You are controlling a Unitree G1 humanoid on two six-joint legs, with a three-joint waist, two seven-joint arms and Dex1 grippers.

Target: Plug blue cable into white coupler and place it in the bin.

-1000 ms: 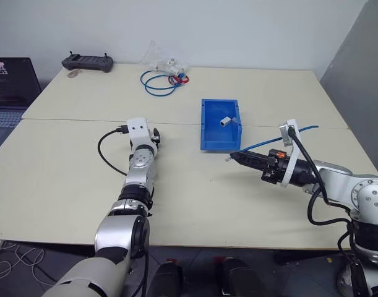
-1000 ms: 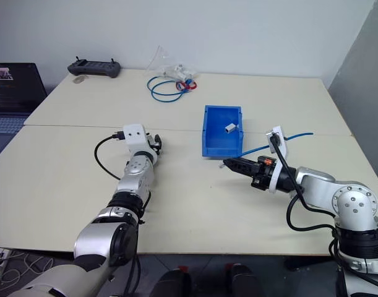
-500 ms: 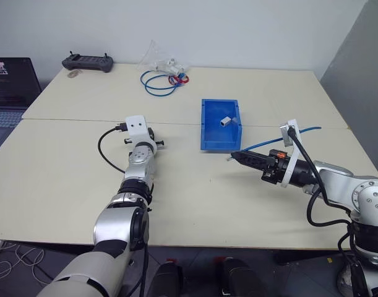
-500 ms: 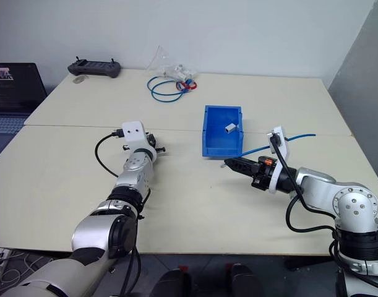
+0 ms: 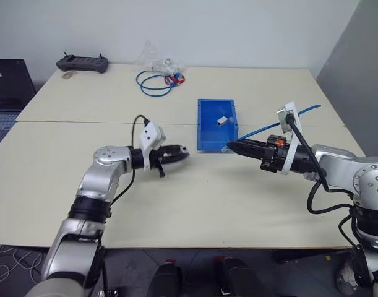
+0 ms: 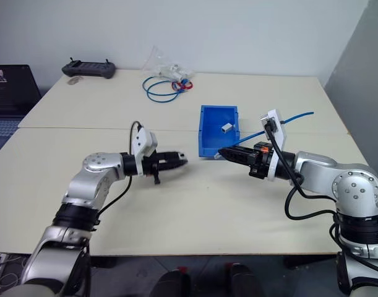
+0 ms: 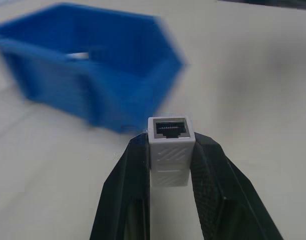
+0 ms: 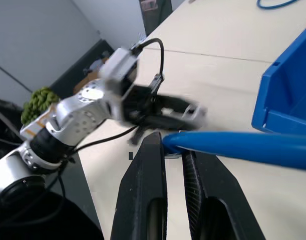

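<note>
My left gripper (image 5: 178, 153) points to the right, low over the table, shut on the white coupler (image 7: 171, 131). The coupler's dark socket faces outward toward the bin (image 5: 211, 143). My right gripper (image 5: 231, 146) points left toward it, just in front of the bin's near wall. It is shut on the end of the blue cable (image 5: 263, 129), which trails back over the right arm toward the table's right edge. The plug at the cable's tip is hidden between the fingers (image 8: 151, 165). A short gap separates the two grippers.
A greyish-white block (image 5: 223, 121) lies inside the bin. At the table's far side sit a coiled blue cable with red bits (image 5: 155, 81), a clear plastic bag (image 5: 156, 60) and a black controller (image 5: 82, 62). A laptop (image 5: 4, 79) stands at the far left.
My left gripper has lifted off the table and swung round to point right, now shut on the coupler. My right gripper rose slightly. The camera view shifted too.
</note>
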